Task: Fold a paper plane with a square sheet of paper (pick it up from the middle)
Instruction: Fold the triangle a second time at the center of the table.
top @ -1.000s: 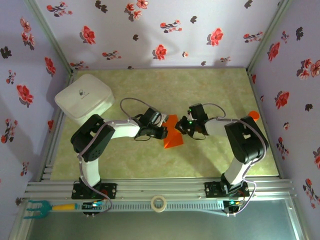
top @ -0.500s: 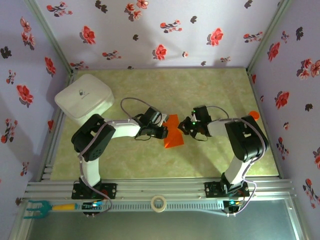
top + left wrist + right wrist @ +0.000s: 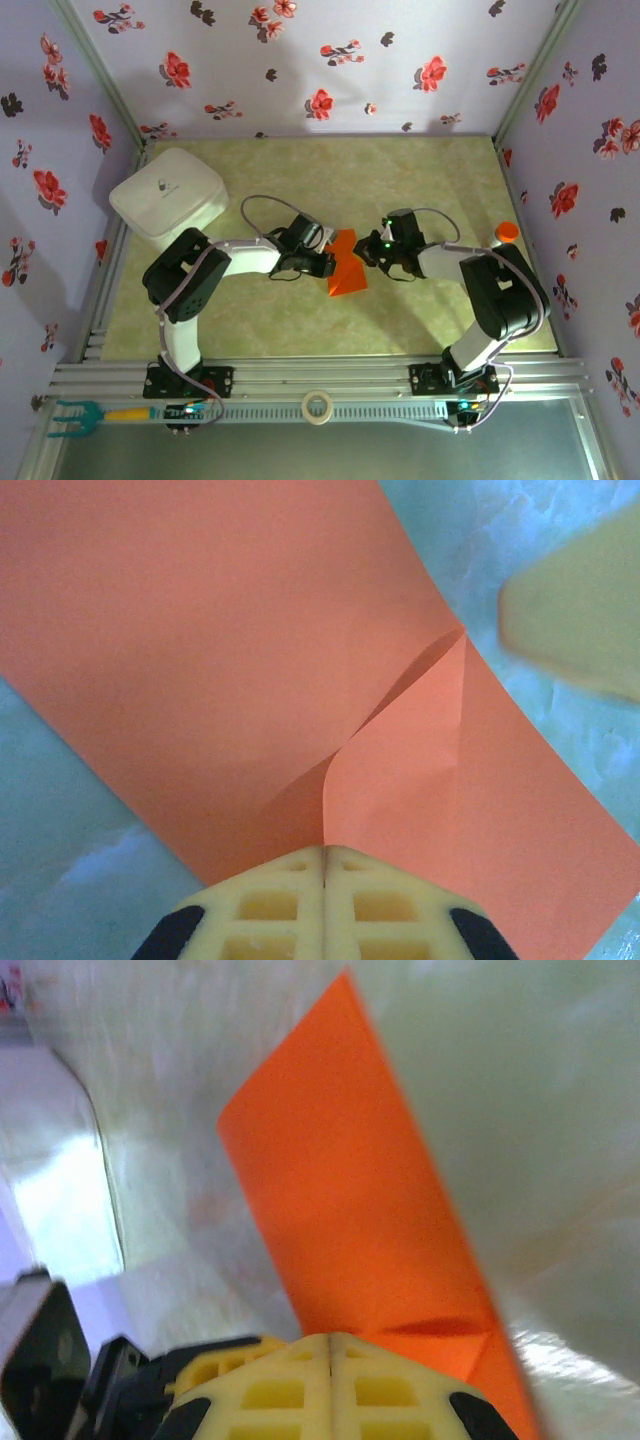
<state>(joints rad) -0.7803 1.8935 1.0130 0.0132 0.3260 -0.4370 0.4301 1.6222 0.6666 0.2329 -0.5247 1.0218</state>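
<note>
- Right gripper (image 3: 370, 255) closed but empty, just off right edge of thin creased orange paper sheet (image 3: 346, 270); its elbow (image 3: 500, 288) just swung outward.
- Left gripper (image 3: 325, 264) pinches opposite edge; sheet unmoved, crease pending.

The pale green table (image 3: 300, 170) carries a white box (image 3: 166, 192) at ten o'clock, the square sheet of paper (image 3: 346, 268) centrally, and an orange-capped bottle (image 3: 507, 231) at three.

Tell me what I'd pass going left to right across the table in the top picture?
White rounded plastic box → left tool → bright orange square sheet of paper → right tool → small orange-capped bottle.
</note>
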